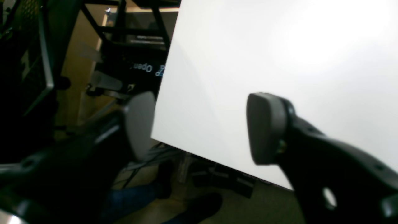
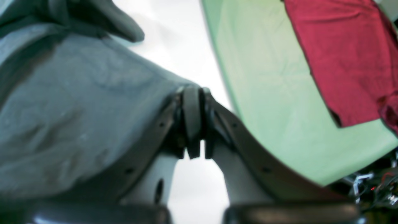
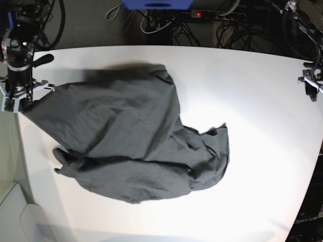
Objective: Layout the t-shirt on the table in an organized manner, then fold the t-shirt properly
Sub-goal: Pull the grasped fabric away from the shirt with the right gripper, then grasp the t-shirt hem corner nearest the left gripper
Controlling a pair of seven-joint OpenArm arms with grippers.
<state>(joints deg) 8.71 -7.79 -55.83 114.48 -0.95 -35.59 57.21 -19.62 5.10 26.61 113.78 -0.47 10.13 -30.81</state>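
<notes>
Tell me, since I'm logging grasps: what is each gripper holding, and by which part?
The right gripper is shut on the t-shirt, pinching an edge corner. The left gripper is open, holding nothing.

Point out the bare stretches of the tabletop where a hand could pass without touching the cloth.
The large white tabletop is bare over its whole side toward the open left hand, from the wrinkled dark grey t-shirt to that edge. A bare strip also runs along the near edge. It is crowded at the opposite edge, where the right hand pinches the shirt's corner.
</notes>
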